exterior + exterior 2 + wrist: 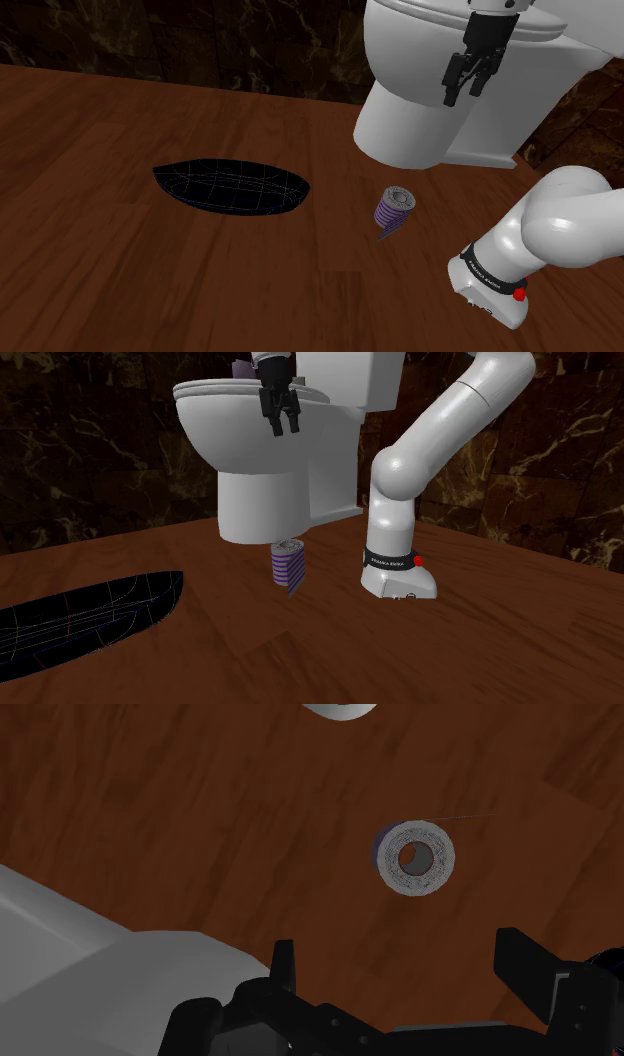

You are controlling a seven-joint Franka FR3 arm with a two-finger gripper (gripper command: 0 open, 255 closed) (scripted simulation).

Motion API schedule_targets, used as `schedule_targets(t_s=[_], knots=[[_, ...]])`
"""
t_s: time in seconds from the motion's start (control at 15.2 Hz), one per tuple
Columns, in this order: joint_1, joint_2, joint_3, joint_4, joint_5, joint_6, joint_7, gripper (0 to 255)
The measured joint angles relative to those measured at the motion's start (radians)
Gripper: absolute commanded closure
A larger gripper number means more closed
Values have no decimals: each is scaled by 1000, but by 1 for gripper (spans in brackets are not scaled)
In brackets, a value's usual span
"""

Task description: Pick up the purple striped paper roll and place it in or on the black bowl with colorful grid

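Our claw (464, 94) hangs open high above the purple striped roll (394, 208), so we judge this the approach; next we should descend and straddle it.

The black bowl (95, 614) is cut off by the second exterior view's left edge.

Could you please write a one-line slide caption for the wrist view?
Gripper hovers with jaws open above the purple striped paper roll, standing on end on the brown wooden floor.
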Motion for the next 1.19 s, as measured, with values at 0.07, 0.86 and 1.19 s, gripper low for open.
schedule_targets(t_s=[0.07,0.86,1.19], knots=[[0,0,0,0,0,0,0,0],[162,-27,-76,-374,-19,419,-328,0],[235,18,-123,-520,-35,641,-482,0]])
